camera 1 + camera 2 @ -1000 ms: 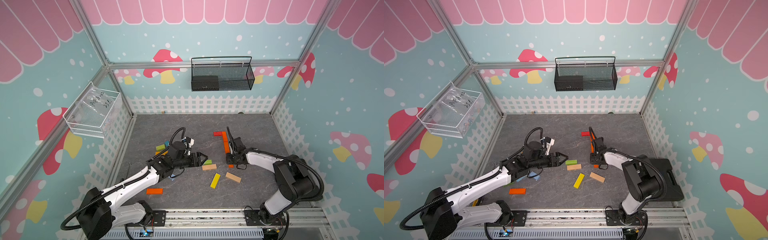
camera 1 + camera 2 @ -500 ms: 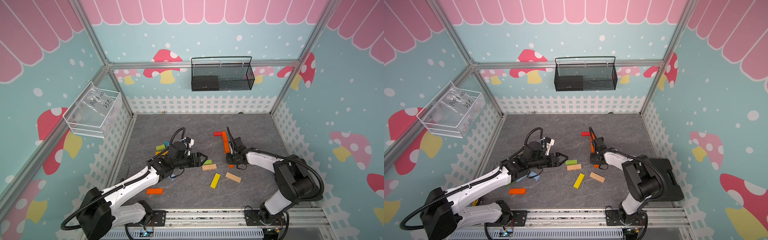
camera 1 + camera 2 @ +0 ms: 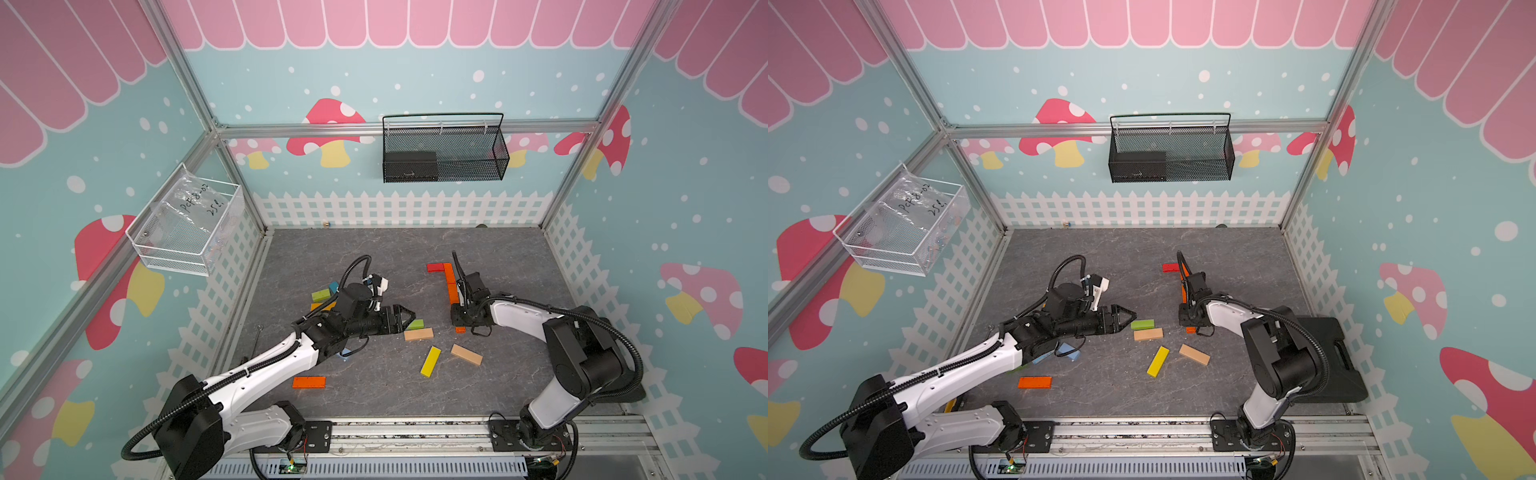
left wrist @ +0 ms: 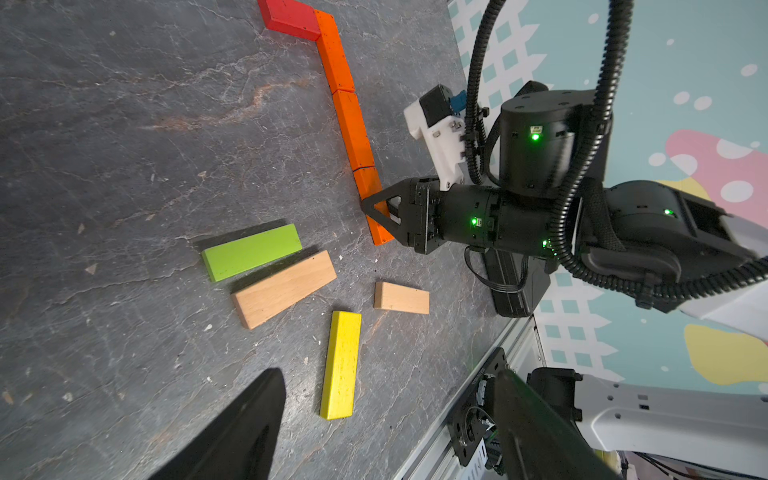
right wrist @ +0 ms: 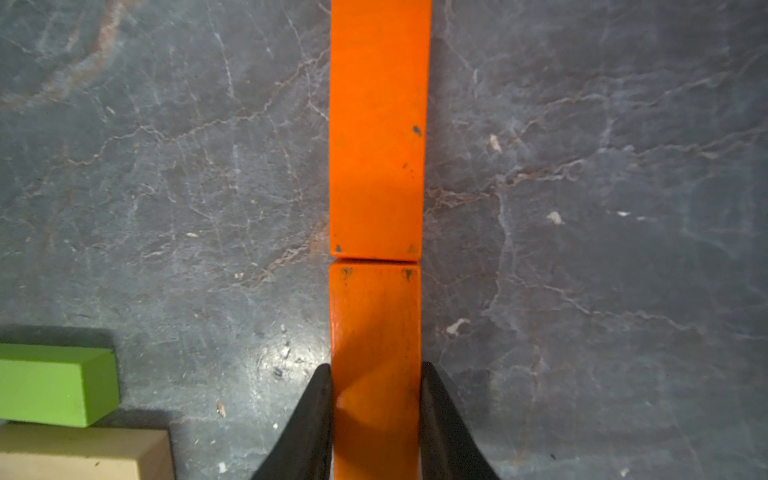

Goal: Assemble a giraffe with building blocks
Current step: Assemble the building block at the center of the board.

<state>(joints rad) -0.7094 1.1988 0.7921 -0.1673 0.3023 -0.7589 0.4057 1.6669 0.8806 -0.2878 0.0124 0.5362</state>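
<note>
The building blocks lie on the grey floor (image 3: 374,257). A red block (image 3: 434,267) caps a line of orange blocks (image 3: 449,282) (image 4: 340,70). My right gripper (image 3: 459,322) (image 5: 376,374) is shut on the nearest orange block (image 5: 374,316) of that line, which butts end to end against the orange block ahead (image 5: 378,145). My left gripper (image 3: 409,318) (image 4: 389,371) is open and holds nothing. Its tips hover beside a green block (image 3: 415,324) (image 4: 251,251) and a tan block (image 3: 418,334) (image 4: 284,289).
A yellow block (image 3: 430,361), a second tan block (image 3: 466,354) and a loose orange block (image 3: 308,382) lie nearer the front rail. More green and blue blocks (image 3: 324,295) sit behind the left arm, and pale blue ones (image 3: 1069,351) under it. A black wire basket (image 3: 444,149) hangs on the back wall.
The right jaws have narrowed onto the orange block. Neither arm has visibly shifted and the loose blocks lie as before.
</note>
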